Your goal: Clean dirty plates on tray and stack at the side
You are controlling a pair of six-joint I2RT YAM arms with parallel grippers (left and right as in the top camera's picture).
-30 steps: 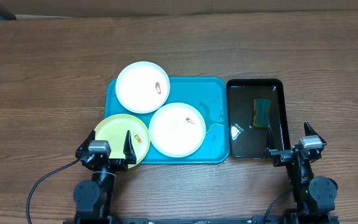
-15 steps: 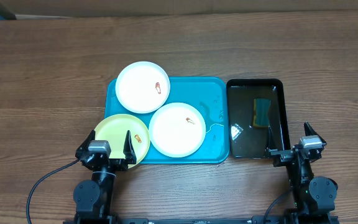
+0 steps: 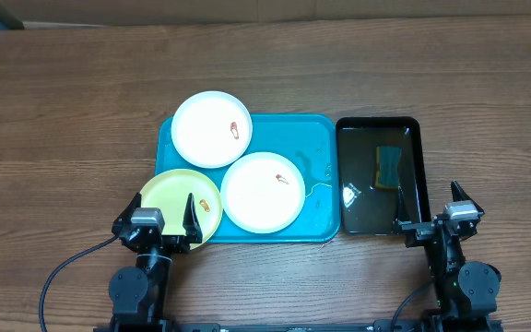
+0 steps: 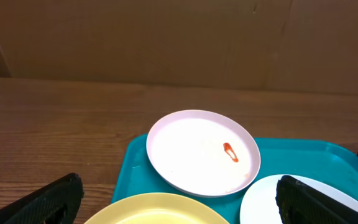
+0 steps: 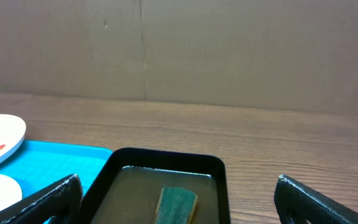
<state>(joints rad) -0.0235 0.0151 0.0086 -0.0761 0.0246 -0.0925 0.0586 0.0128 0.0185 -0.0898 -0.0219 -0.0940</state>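
Note:
The turquoise tray (image 3: 312, 129) holds a white plate (image 3: 201, 138) at its far left corner and a second white plate (image 3: 256, 198) in the middle, each with an orange-red smear. A pale yellow-green plate (image 3: 169, 194) with a smear overhangs the tray's near left corner. My left gripper (image 3: 155, 229) is open and empty at the yellow plate's near edge. In the left wrist view the far white plate (image 4: 191, 152), the yellow plate (image 4: 157, 211) and the tray (image 4: 303, 158) show. My right gripper (image 3: 438, 214) is open and empty near the black tray's near right corner.
A black glossy tray (image 3: 358, 198) with liquid stands right of the turquoise tray and holds a green and yellow sponge (image 3: 390, 166). It also shows in the right wrist view (image 5: 166, 160) with the sponge (image 5: 177, 204). A cardboard wall stands behind the table.

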